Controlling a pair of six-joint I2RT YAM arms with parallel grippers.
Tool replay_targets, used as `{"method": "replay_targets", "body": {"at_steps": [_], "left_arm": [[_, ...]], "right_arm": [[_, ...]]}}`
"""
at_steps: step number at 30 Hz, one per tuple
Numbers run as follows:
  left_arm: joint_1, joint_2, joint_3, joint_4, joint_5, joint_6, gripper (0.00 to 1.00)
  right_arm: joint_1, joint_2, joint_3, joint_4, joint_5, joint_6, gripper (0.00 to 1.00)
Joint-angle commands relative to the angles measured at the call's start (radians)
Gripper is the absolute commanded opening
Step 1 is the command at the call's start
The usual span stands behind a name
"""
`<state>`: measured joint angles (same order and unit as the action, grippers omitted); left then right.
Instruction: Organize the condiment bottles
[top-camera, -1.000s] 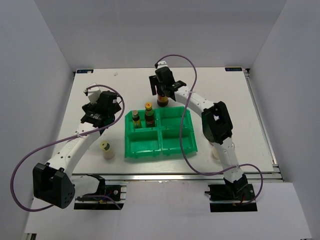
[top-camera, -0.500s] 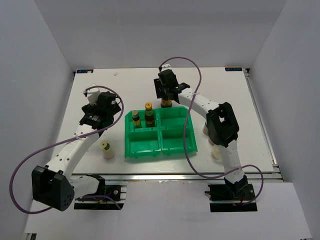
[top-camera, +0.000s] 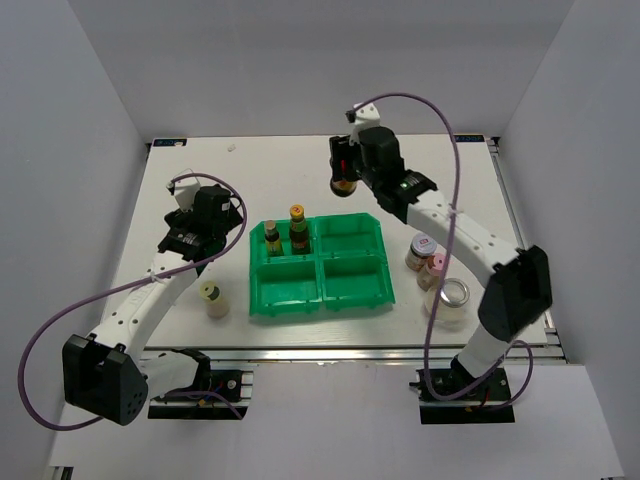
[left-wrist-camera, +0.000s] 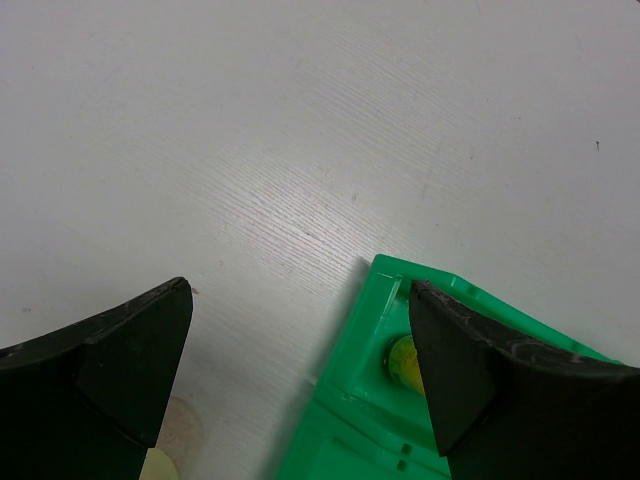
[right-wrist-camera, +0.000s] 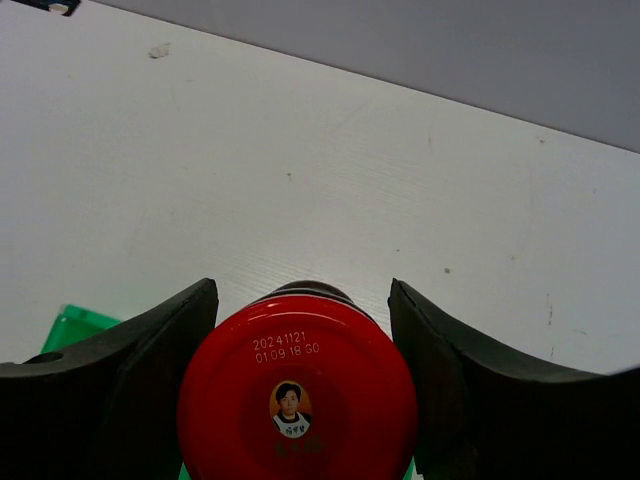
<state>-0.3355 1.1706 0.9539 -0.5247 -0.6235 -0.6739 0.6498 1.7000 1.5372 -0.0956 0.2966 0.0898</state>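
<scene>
My right gripper (top-camera: 346, 172) is shut on the red-lidded dark jar (top-camera: 343, 186) and holds it in the air behind the green tray (top-camera: 322, 295). In the right wrist view the fingers (right-wrist-camera: 150, 370) flank its red lid (right-wrist-camera: 297, 392). Two slim dark yellow-capped bottles (top-camera: 272, 238) (top-camera: 298, 228) stand in the tray's back left compartment. A cream yellow-capped bottle (top-camera: 211, 299) stands left of the tray. My left gripper (top-camera: 215, 222) is open and empty, left of the tray's back left corner (left-wrist-camera: 385, 300), where one yellow cap (left-wrist-camera: 403, 361) shows.
Right of the tray stand a jar with a printed lid (top-camera: 421, 247), a pink-capped bottle (top-camera: 437, 266) and a silver-lidded jar (top-camera: 453, 298). The tray's other three compartments hold nothing. Grey walls close the table on three sides.
My right gripper has lifted the red-lidded jar off the table and carried it a little right and back. The right arm swung outward, uncovering the jars at the right. The left arm barely moved.
</scene>
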Motion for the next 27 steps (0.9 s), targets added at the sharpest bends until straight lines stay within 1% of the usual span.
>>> {"method": "replay_targets", "body": {"at_steps": [1, 5, 9, 15, 20, 22, 27], "left_arm": [[0.004, -0.032, 0.000, 0.008, 0.008, -0.009, 0.98], [0.004, -0.029, 0.003, 0.002, 0.011, -0.016, 0.98], [0.004, -0.037, 0.000, 0.002, 0.013, -0.026, 0.98], [0.004, -0.040, -0.003, 0.003, 0.022, -0.029, 0.98], [0.004, -0.032, -0.004, 0.000, 0.018, -0.030, 0.98], [0.004, -0.029, -0.004, 0.000, 0.018, -0.029, 0.98], [0.004, -0.031, -0.010, 0.003, 0.018, -0.027, 0.98]], "right_arm": [[0.002, -0.132, -0.092, 0.142, -0.066, 0.053, 0.00], [0.020, -0.198, -0.221, 0.142, -0.082, 0.083, 0.00], [0.045, -0.218, -0.288, 0.172, -0.109, 0.105, 0.00], [0.074, -0.162, -0.304, 0.206, -0.117, 0.113, 0.00], [0.103, -0.100, -0.333, 0.270, -0.065, 0.111, 0.00], [0.123, -0.086, -0.353, 0.316, -0.033, 0.103, 0.02], [0.155, -0.034, -0.358, 0.343, 0.041, 0.107, 0.07]]}}
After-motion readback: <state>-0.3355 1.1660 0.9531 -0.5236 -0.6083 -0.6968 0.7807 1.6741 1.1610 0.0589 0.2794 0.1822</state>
